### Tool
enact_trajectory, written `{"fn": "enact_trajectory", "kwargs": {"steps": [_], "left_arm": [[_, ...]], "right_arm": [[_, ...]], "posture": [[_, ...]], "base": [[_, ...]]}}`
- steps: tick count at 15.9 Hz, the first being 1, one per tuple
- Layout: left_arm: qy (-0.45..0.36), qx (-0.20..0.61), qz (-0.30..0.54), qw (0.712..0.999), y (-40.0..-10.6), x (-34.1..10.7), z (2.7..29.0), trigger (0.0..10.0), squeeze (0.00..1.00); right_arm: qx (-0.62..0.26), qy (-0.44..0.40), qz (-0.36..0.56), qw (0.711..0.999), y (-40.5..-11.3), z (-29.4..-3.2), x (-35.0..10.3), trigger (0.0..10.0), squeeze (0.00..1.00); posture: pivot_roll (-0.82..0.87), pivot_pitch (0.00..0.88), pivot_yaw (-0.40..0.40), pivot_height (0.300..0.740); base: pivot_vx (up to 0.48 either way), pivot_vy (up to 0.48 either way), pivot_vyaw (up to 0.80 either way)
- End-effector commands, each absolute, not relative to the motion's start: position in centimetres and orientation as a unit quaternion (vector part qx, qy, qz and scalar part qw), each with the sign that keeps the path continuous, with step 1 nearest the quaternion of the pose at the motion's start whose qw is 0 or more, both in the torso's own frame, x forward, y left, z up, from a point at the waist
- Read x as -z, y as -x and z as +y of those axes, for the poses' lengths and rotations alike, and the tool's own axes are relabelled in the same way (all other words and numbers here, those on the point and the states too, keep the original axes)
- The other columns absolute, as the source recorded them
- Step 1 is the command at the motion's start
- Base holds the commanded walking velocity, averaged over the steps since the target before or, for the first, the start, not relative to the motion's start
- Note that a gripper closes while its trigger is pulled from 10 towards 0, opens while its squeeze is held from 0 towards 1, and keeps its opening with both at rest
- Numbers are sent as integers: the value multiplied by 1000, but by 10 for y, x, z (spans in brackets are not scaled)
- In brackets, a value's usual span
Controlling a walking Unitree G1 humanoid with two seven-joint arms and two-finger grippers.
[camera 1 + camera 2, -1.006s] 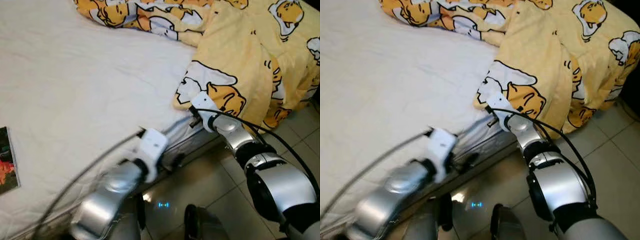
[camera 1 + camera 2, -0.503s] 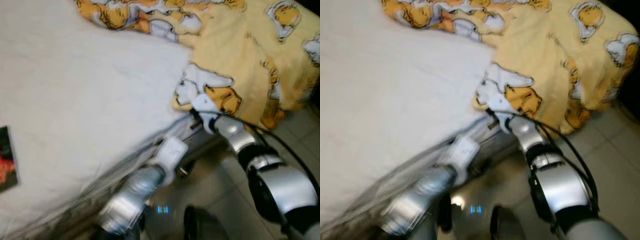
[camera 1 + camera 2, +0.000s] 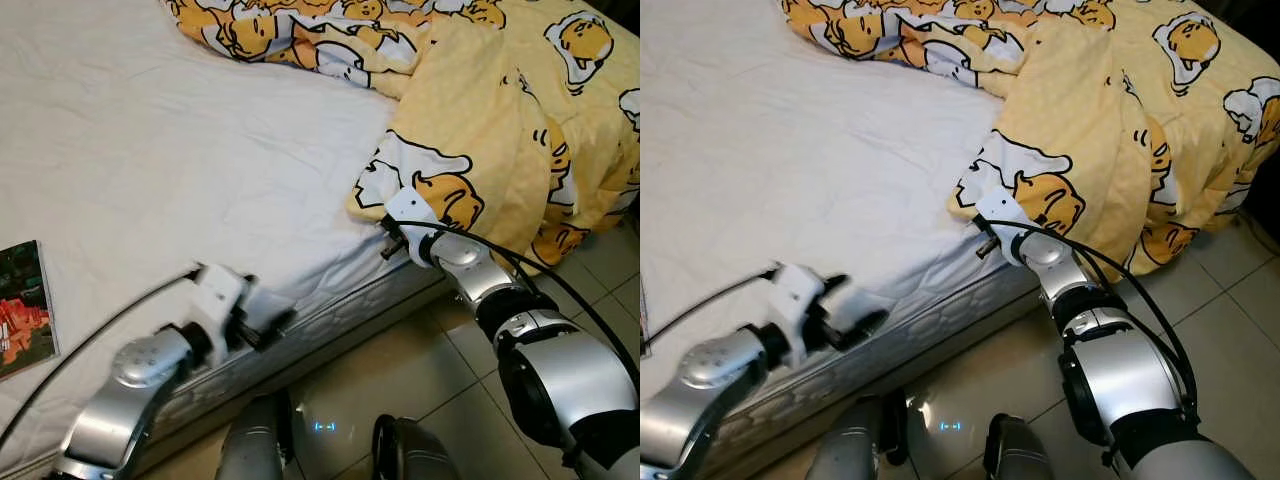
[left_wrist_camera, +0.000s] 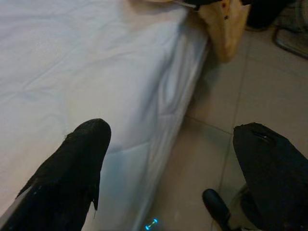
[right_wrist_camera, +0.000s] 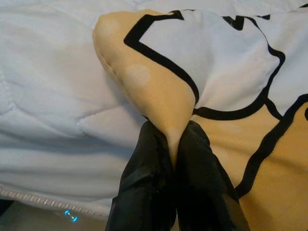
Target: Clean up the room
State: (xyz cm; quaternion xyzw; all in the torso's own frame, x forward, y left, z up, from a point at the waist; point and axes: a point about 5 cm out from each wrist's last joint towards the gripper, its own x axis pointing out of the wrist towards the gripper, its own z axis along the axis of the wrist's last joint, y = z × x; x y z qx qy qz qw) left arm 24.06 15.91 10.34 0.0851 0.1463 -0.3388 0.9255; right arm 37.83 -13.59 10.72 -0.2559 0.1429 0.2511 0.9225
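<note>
Pinching the yellow duvet point(image 3: 500, 130) corner at the mattress point(image 3: 180, 150) edge: right gripper point(image 5: 173, 144), fingers pressed together on fabric. Left gripper point(image 3: 262, 322), spread and empty, has swung back beside the mattress edge, likely readying a second hold for straightening.

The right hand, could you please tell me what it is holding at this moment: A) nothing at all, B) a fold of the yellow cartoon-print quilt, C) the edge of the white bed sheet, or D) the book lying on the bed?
B: the right hand has its two black fingers pinched shut on a fold of the yellow cartoon-print quilt at the mattress edge.
</note>
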Motion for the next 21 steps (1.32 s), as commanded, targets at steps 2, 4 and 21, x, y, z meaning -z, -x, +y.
{"fn": "enact_trajectory", "kwargs": {"steps": [2, 4, 21], "left_arm": [[-73, 367, 143, 916, -234, -105, 162, 10000, 0], [-73, 377, 141, 912, -232, -105, 164, 10000, 0], [-82, 403, 141, 901, -225, -106, 172, 10000, 0]], "right_arm": [[-275, 228, 138, 924, -377, -136, -108, 0, 0], [-299, 211, 136, 921, -375, -135, -109, 0, 0], [-498, 164, 186, 831, -342, -135, -82, 0, 0]], "posture": [[129, 203, 14, 740], [129, 204, 9, 740], [118, 207, 9, 740]], "base": [[0, 0, 0], [0, 0, 0], [0, 0, 0]]}}
